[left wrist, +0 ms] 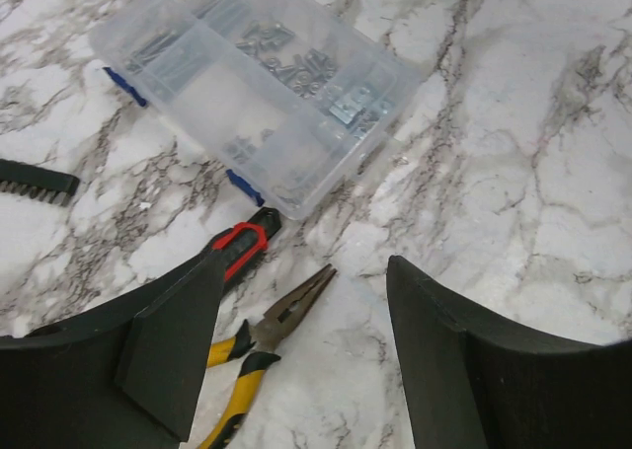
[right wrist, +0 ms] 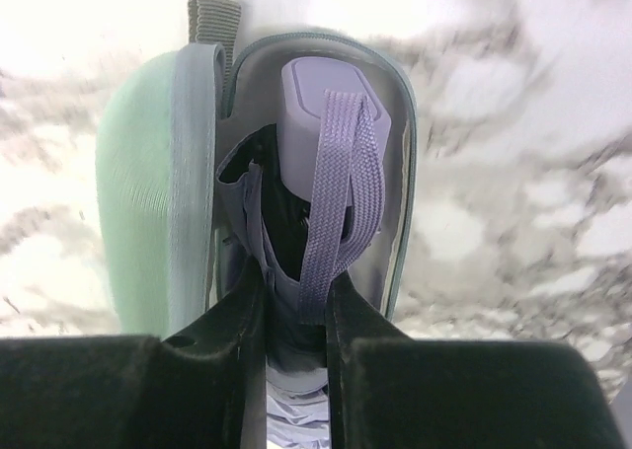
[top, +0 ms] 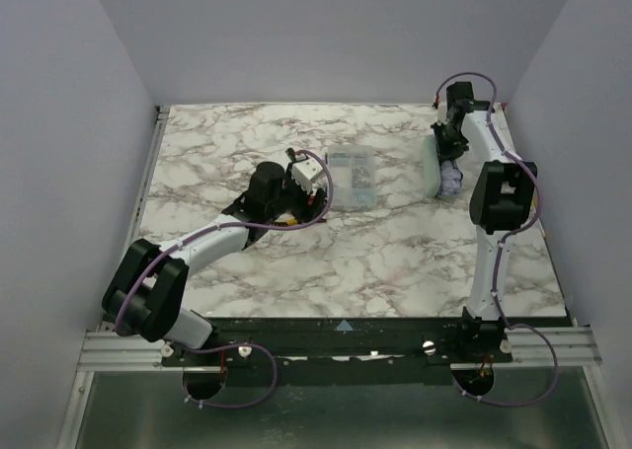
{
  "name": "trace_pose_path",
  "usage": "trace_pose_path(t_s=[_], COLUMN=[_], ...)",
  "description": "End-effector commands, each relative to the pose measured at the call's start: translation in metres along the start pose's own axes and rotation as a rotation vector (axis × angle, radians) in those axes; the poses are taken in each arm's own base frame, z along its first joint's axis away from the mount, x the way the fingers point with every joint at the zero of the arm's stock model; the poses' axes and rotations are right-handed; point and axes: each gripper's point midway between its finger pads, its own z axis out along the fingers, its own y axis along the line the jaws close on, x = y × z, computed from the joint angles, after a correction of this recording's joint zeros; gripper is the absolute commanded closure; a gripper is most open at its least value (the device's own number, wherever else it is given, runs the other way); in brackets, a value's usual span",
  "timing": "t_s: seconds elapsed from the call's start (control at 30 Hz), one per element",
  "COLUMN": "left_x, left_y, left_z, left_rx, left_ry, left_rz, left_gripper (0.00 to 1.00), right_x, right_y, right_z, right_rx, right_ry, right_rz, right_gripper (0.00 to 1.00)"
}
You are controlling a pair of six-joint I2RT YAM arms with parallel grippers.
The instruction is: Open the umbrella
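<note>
1. Where it is: the umbrella (top: 449, 183) lies folded in its open mint-green case (right wrist: 138, 192), at the far right of the surface (top: 395, 261), directly under the right arm.
2. The right hand (right wrist: 296, 321) is pressed in tight on the umbrella's folded body. The lower end of the strap (right wrist: 334, 183) looks caught between the fingers too.
3. The bit that matters: the long axis runs straight away from that hand. The lavender handle (right wrist: 331, 99) sits at the far end of the case and the canopy end is nearest the wrist. My guess is it has to lift up and out of the shell without dragging the case along.
4. The left hand (left wrist: 301, 350) is spread wide with nothing in it. It hovers mid-surface over the pliers (left wrist: 281, 321), beside the clear parts box (left wrist: 257, 84) and well apart from the umbrella.
5. So the right arm is the nearer one by far. The left would have to come across to take the handle end.
</note>
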Motion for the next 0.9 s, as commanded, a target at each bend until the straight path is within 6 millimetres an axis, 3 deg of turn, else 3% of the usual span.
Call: trace_pose_path(t_s=[0.0,0.27,0.4,0.47,0.57,0.7,0.87], left_x=[-0.006,-0.021,-0.039,-0.050,-0.068,-0.091,-0.135], left_y=[0.022,0.050,0.061,0.067,0.074,0.081,0.076], left_z=[-0.005,-0.019,-0.027,-0.032,-0.042,-0.055,-0.081], left_rx=[-0.017,-0.061,-0.085,-0.102,-0.097,-0.093,-0.106], left_ry=[0.022,-0.009,-0.046,-0.055,-0.071,-0.117,-0.250], left_rz=[0.002,-0.020,-0.009,0.002,0.001,0.001,0.039], left_gripper=[0.31,0.28,0.19,0.03,0.02,0.02,0.01], right_x=[-0.021,-0.038,-0.069,-0.090,-0.125,-0.146,-0.154], right_y=[-0.003,-0.018,-0.012,-0.007,-0.005,0.022,0.078], right_z=[-0.016,-0.061,-0.102,-0.126,-0.165,-0.209,-0.285], right_rx=[-0.010,0.070,0.041,0.009,-0.013,-0.159,-0.508], right_ry=[-0.004,-0.140,-0.345,-0.446,-0.583,-0.718,-0.911], right_rz=[-0.055,-0.072,-0.102,-0.140,-0.170,-0.220,-0.163], right_gripper=[1.00,1.00,1.00,1.00,1.00,1.00,1.00])
